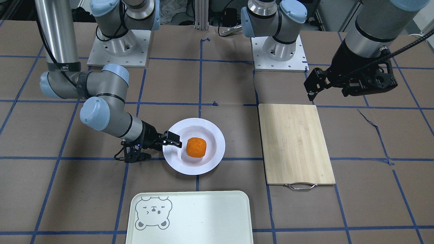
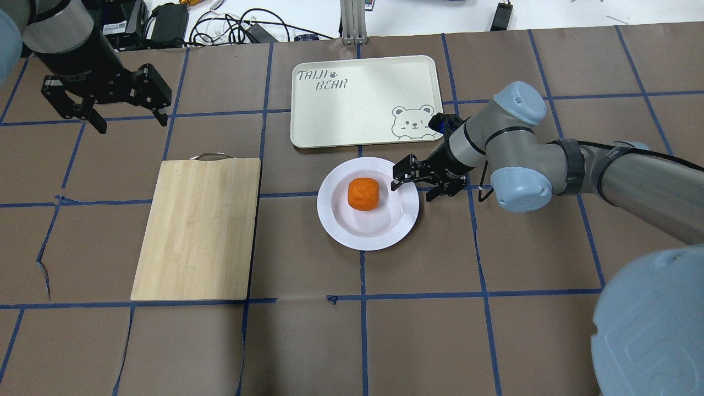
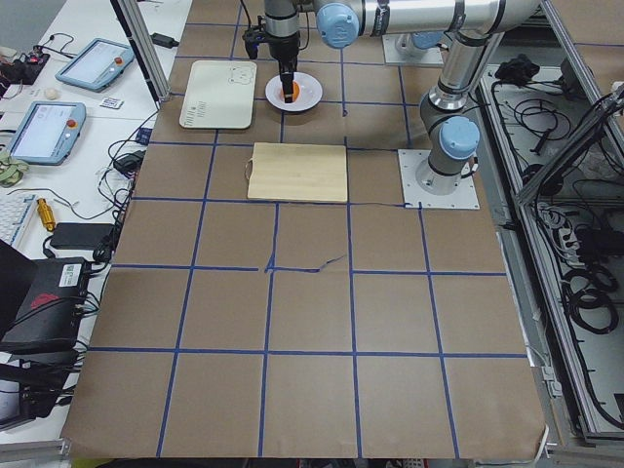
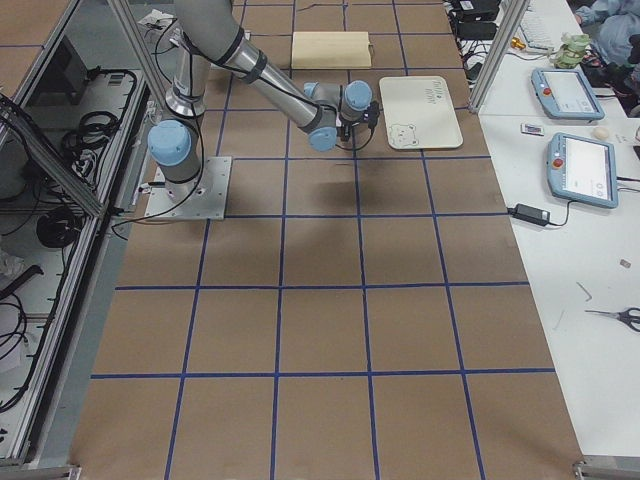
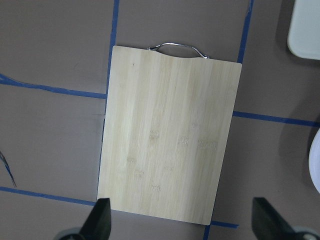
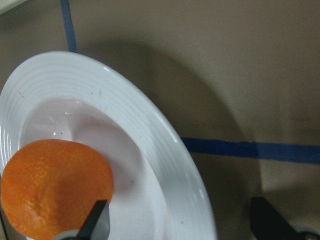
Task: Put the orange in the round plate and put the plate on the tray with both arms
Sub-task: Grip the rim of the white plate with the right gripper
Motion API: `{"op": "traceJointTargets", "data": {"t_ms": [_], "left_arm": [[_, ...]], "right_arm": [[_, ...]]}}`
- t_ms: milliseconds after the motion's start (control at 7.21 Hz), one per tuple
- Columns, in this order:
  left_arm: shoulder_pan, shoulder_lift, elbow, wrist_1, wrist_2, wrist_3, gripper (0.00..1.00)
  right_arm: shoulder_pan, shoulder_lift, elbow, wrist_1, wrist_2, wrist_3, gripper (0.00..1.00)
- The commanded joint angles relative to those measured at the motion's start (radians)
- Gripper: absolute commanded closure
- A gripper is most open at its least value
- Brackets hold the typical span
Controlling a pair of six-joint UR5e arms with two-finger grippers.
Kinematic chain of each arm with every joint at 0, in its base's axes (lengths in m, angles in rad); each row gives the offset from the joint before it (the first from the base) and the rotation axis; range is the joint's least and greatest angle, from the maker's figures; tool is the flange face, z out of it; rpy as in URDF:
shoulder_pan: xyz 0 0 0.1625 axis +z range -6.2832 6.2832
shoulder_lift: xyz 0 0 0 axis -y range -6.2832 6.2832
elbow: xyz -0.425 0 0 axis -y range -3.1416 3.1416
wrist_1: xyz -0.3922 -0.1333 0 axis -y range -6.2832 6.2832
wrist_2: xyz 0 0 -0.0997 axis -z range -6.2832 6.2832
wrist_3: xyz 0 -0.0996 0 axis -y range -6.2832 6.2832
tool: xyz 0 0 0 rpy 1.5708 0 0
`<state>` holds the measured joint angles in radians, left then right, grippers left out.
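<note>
Orange (image 2: 363,193) at ctr of round plate (image 2: 335,220). R jaws spread, straddling plate rim. L jaws spread, hovering above desk (image 2: 308,330) by cutting board (image 2: 198,225). Tray (image 2: 357,104) near plate, not touching.

A robotics lab: silver-grey jointed robot arms (image 1: 117,122) bolted on white base plates (image 1: 295,64) to a brown-paper table (image 2: 495,341) gridded with blue tape (image 2: 363,330), blue-rimmed touchscreen pendants (image 4: 583,170) and black cables (image 2: 250,34) on white side benches (image 4: 580,300).

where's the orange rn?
Overhead view: the orange sits centred in the round plate, mid-table, just robot-side of the tray, with the right tool at the plate's rim.
</note>
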<state>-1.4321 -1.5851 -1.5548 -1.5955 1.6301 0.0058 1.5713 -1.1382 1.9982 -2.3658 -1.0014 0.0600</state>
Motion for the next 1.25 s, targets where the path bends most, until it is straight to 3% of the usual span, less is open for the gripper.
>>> {"op": "traceJointTargets", "data": {"t_ms": [0, 139, 693, 832, 1109], "left_arm": [[-0.007, 0.027, -0.045, 0.002, -0.013, 0.006, 0.00], [-0.010, 0.033, -0.059, -0.001, -0.015, 0.011, 0.00], [-0.030, 0.043, -0.085, 0.003, -0.006, 0.040, 0.00], [-0.030, 0.043, -0.085, 0.003, -0.003, 0.040, 0.00], [-0.030, 0.043, -0.088, 0.000, -0.001, 0.040, 0.00]], "right_arm": [[0.024, 0.003, 0.005, -0.016, 0.035, 0.015, 0.10], [0.023, 0.005, 0.010, -0.017, 0.027, 0.014, 0.18], [0.023, 0.005, 0.008, -0.010, 0.015, 0.017, 0.74], [0.016, -0.005, 0.007, 0.003, 0.010, 0.079, 0.84], [0.007, -0.038, -0.006, 0.005, 0.007, 0.179, 0.97]]}}
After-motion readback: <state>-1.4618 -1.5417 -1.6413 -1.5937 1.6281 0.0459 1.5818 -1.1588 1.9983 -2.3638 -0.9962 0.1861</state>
